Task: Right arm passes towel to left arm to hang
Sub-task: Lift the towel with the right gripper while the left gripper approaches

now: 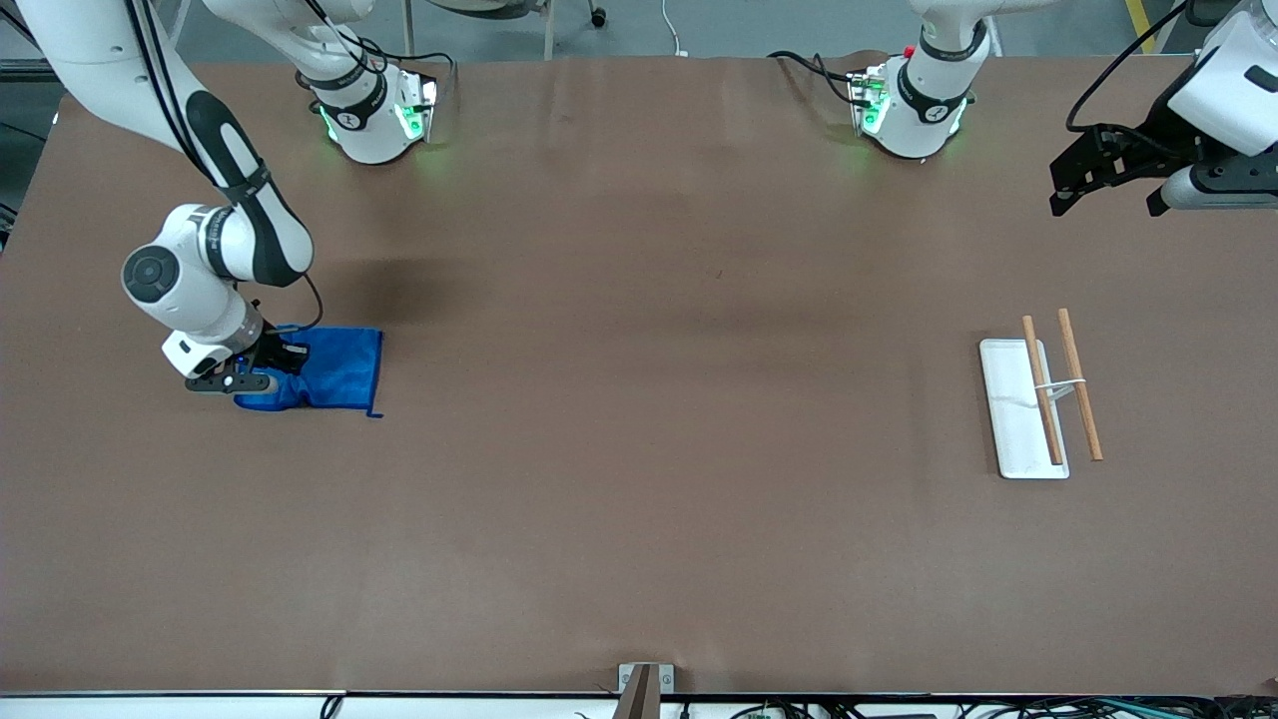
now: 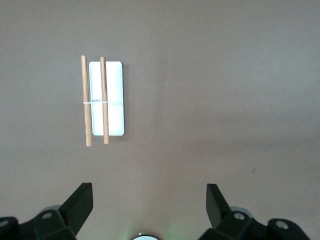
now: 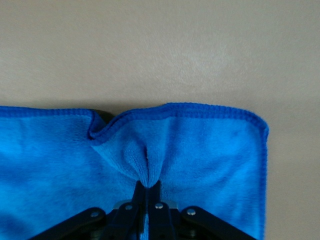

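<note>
The bright blue towel (image 1: 334, 371) lies flat on the brown table at the right arm's end. My right gripper (image 1: 268, 359) is down on the towel's edge, shut on a pinched fold of the cloth. In the right wrist view the towel (image 3: 200, 150) bunches up into a ridge between the closed fingers (image 3: 141, 192). My left gripper (image 1: 1108, 190) hangs open in the air over the table's left-arm end, above and away from the rack. In the left wrist view its two fingers (image 2: 80, 202) stand wide apart with nothing between them.
A white tray base (image 1: 1013, 419) with two wooden rods (image 1: 1080, 397) joined by a white crossbar stands at the left arm's end; the same rack (image 2: 112, 100) shows in the left wrist view. Both arm bases stand along the table's edge farthest from the front camera.
</note>
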`<state>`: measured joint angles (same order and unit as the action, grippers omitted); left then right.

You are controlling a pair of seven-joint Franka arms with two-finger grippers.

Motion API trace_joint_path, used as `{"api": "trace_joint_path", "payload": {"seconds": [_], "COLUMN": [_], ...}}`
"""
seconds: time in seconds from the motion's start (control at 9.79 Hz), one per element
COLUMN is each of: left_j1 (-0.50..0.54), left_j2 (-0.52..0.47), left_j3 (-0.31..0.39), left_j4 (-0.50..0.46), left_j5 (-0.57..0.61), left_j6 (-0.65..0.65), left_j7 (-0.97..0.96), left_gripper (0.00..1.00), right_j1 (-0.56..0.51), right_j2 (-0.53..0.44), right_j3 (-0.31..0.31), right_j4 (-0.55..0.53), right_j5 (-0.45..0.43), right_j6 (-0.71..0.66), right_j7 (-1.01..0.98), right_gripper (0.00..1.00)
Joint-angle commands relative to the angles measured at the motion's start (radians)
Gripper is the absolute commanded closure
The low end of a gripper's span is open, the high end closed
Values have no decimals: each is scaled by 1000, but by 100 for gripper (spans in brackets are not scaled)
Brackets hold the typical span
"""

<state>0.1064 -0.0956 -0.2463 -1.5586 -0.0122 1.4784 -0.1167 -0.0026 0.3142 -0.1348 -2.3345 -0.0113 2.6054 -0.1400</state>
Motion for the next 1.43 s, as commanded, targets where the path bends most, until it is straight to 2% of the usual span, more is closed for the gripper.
{"api": "trace_joint_path", "payload": {"seconds": [0.0, 0.2, 0.31, 0.41, 0.51, 0.61, 0.82, 0.92, 1.12, 1.33], "left_j1": [1, -1, -1, -1, -1, 9, 6, 4, 4, -23], "left_j2": [20, 20, 20, 20, 25, 31, 100, 135, 244, 339], "left_j3": [-5, -5, -5, -7, -7, -5, -5, -5, -5, -7], "left_j4": [-3, -3, -3, -5, -3, -5, -5, -6, -5, -6], "left_j5": [11, 8, 2, -3, -38, -145, -321, -422, -678, -861], "left_j6": [-13, -13, -13, -13, -13, -13, -10, -6, 29, 63], "left_j7": [20, 20, 20, 22, 22, 23, 22, 23, 60, 77], "left_gripper": [0, 0, 0, 0, 0, 0, 0, 0, 0, 0], "right_j1": [4, 6, 7, 6, 6, 6, 24, 27, 27, 26], "right_j2": [-119, -148, -156, -161, -168, -167, -164, -161, -159, -158], "right_j3": [6, 39, 64, 101, 163, 222, 326, 387, 530, 622], "right_j4": [135, 307, 387, 441, 475, 501, 515, 515, 515, 515], "right_j5": [10, 46, 122, 176, 227, 313, 506, 558, 670, 869], "right_j6": [-297, -544, -647, -712, -729, -714, -581, -508, -339, -251], "right_j7": [19, 28, 40, 66, 106, 159, 236, 293, 413, 441], "right_gripper": [100, 100, 100, 100, 100, 100, 100, 100, 100, 100]}}
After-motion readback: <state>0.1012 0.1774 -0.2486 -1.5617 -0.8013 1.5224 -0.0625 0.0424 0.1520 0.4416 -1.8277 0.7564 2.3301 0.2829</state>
